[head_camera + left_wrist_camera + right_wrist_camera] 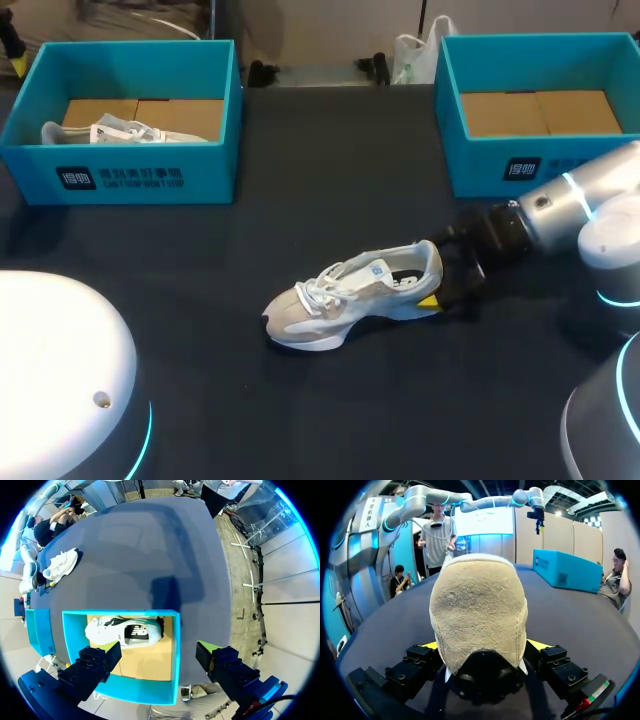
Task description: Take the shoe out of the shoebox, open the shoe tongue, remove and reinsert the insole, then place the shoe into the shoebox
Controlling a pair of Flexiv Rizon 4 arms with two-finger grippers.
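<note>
Mid-desk (300, 420): grey-and-white shoe (350, 295), upright on its sole, toe toward 8 o'clock, heel toward 2 o'clock.

At the heel (477, 610): right jaws, closed in on the shoe from both sides, with a yellow fingertip (432, 645) against each flank of the suede. Right arm (560, 205) in from 3 o'clock, low over the desk.

Farther, at 10 o'clock from the shoe: teal left shoebox (150, 175), with a second shoe (110, 131) lying inside on the brown cardboard floor.

Over that box, seen from the left wrist: left jaws spread wide, gripping nothing, the second shoe below and between them.

Far edge, at 1 o'clock: teal right shoebox (540, 165), cardboard floor showing.
</note>
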